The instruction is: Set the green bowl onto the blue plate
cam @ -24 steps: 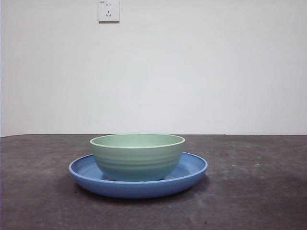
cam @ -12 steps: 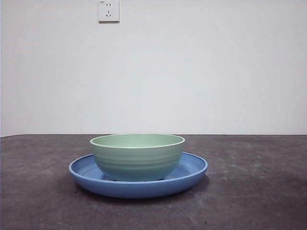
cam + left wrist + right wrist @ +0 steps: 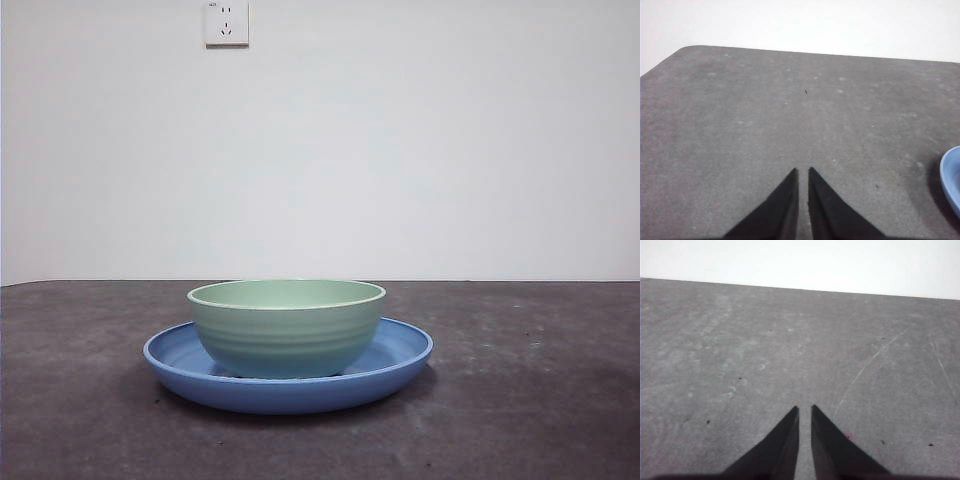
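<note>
The green bowl [image 3: 287, 326] stands upright inside the blue plate [image 3: 400, 352], in the middle of the dark table in the front view. No arm shows in that view. My left gripper [image 3: 802, 172] is shut and empty over bare table, with only an edge of the blue plate [image 3: 951, 177] showing to one side, well apart from the jaws. My right gripper [image 3: 805, 410] is shut and empty too, over bare table with neither bowl nor plate in its view.
A white wall with a socket [image 3: 227, 22] stands behind the table. A rounded table corner [image 3: 682, 50] shows in the left wrist view. Faint scratches [image 3: 870, 362] mark the tabletop under the right arm.
</note>
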